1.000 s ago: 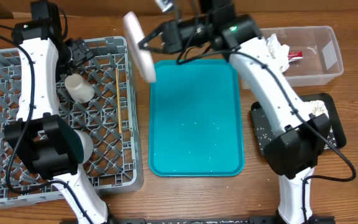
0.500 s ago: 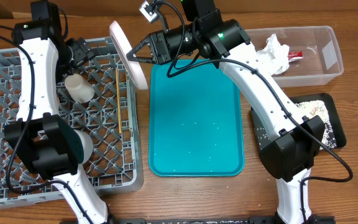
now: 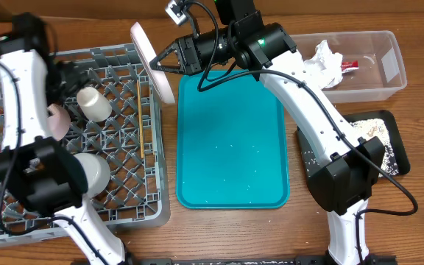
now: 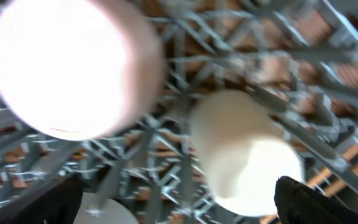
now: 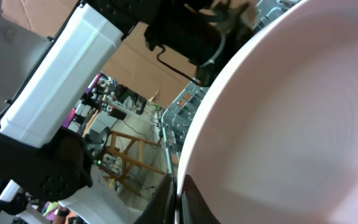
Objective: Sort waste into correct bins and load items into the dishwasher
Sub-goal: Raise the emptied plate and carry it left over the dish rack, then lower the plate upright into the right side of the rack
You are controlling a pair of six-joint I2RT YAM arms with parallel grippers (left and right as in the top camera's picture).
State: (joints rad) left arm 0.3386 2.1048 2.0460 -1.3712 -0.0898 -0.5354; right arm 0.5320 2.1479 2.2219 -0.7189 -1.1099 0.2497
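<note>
The grey dish rack (image 3: 149,213) fills the left side of the table; its low walls run close to the near and left edges. The left gripper (image 4: 179,190) hangs over the far part of the rack with its fingers spread wide and nothing between them; the picture from its wrist is blurred. Below it the small pinkish-white bowl (image 3: 56,118) and the white cup (image 3: 93,103) lie on the grid, near each other; the white bowl (image 3: 94,171) sits nearer, partly hidden by the arm. The chopsticks (image 3: 138,94) lie along the right part of the rack, where open grid floor remains beside the wall. The large white plate (image 3: 152,59) stands on edge, tilted, above the rack's far right wall; the right gripper (image 3: 164,60) is closed on its rim; if the plate touches the wall I cannot tell. The teal tray (image 3: 230,110) lies just beside the rack, a narrow gap between their edges. At far right the clear tub (image 3: 392,55) holds the napkin (image 3: 321,65) and the red wrapper (image 3: 349,65); the black tray (image 3: 309,158) nearer holds the crumbs (image 3: 374,131).
</note>
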